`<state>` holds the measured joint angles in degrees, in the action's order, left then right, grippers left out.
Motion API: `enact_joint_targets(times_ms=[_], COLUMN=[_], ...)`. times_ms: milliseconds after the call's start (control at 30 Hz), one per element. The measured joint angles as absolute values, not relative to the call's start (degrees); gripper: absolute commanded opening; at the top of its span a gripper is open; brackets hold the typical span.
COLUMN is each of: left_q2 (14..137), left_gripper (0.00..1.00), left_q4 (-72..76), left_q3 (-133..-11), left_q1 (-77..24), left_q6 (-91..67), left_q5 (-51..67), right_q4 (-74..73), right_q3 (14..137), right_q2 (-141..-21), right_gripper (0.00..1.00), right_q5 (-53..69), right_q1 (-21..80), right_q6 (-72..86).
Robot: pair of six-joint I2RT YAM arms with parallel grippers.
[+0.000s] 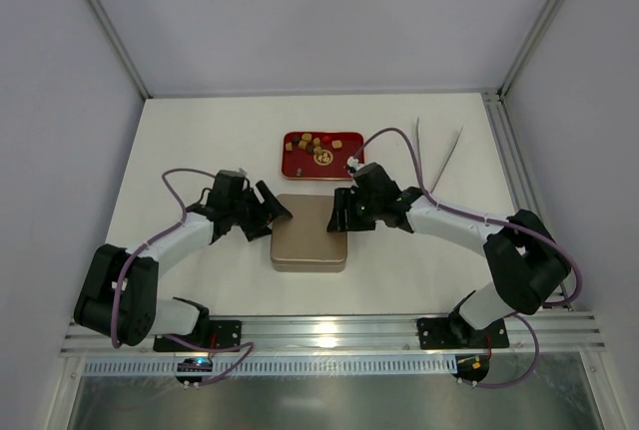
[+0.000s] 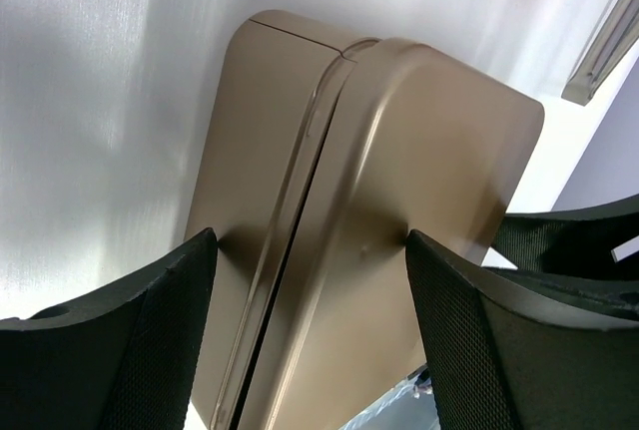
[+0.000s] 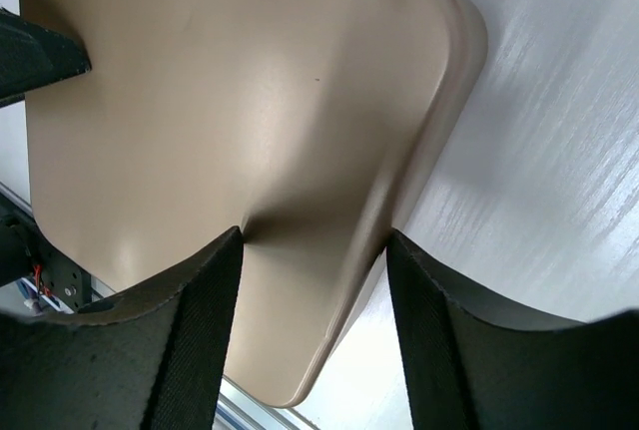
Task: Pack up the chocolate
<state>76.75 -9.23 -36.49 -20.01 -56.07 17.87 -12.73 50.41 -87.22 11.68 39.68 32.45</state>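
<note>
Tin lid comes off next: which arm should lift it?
Right, probably. The right gripper, fingers open, frames only the edge of the tin lid. The left gripper spans the seam between lid and tin base, so it is better for bracing.

A tan square metal tin with round corners point(image 1: 310, 235) lies flat in the middle of the white bench point(image 1: 200, 136). A red tray point(image 1: 292, 165) sits just behind it, not touching. Two thin white strips point(image 1: 422, 154) make a V far right.
</note>
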Motion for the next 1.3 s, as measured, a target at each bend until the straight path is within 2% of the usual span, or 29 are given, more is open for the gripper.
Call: enact_joint_targets(times_ms=[500,1233,1300], left_q2=[76.6,76.4,76.5], left_gripper=[0.65,0.55,0.51], left_q4=[-9.2,-9.9,-9.9], left_q3=[-36.5,-36.5,-36.5], left_q1=[-20.9,-21.6,-21.7], left_q6=[-58.1,-58.3,-58.3], left_q5=[17.0,14.7,14.4], right_q4=[-20.2,-22.3,-21.2], right_q3=[53.8,54.8,54.2], right_q2=[-87.0,-88.0,-88.0], right_gripper=[0.72,0.76,0.76], right_q5=[8.2,6.7,6.9], right_q1=[43.0,44.6,44.4], right_q6=[30.1,28.9,29.0])
